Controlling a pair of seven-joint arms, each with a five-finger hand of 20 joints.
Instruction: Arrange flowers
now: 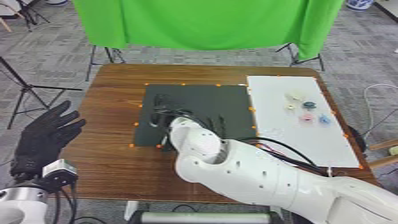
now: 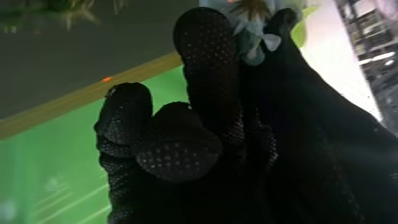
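My right hand is over the dark mat, hard to tell apart from it. In the right wrist view, the right hand has a finger and the thumb closed around a flower with pale blue-green leaves; its full shape is partly hidden by the glove. Some green foliage is a little apart from the fingertips. On the white board lie a cream flower, a yellowish one, a dark teal one, a pink one and a blue one. My left hand is open beside the table's left edge.
Small orange markers line the mat and board on the brown table. The right forearm spans the table's front right, with black cables crossing the board's lower part. A green cloth hangs behind the table, and a tripod stands at the left.
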